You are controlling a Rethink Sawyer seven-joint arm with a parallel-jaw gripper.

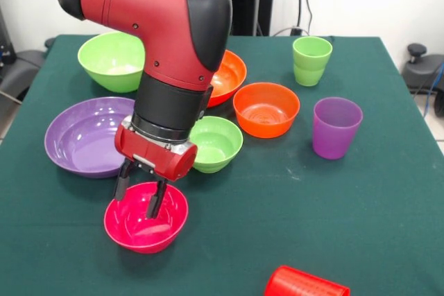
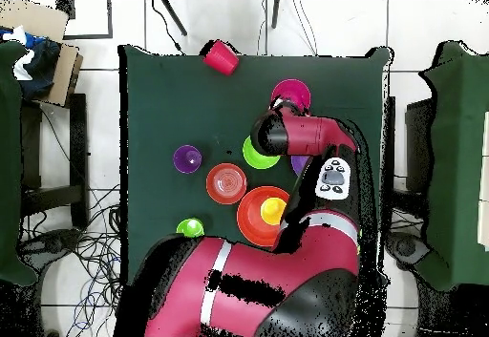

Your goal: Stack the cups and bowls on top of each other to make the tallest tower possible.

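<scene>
My gripper [image 1: 139,206] hangs over the small magenta-pink bowl [image 1: 146,218] at the table's near left. It is open: one finger is outside the bowl's far rim and the other is inside the bowl. The small lime green bowl [image 1: 218,142] sits just behind, with the small orange bowl [image 1: 266,107] to its right. The large purple bowl [image 1: 83,136] and large lime green bowl [image 1: 111,60] lie on the left. The large orange bowl [image 1: 232,74] is partly behind the arm. The yellow cup [image 2: 273,209] stands in it in the overhead view. The purple cup [image 1: 336,127] and light green cup [image 1: 311,60] stand upright on the right. The red cup [image 1: 305,284] lies on its side.
Everything rests on a dark green table [image 1: 326,220]. The arm's red and black body [image 1: 173,46] covers the middle of the far side. A cardboard box [image 2: 48,61] and chairs stand beside the table in the overhead view.
</scene>
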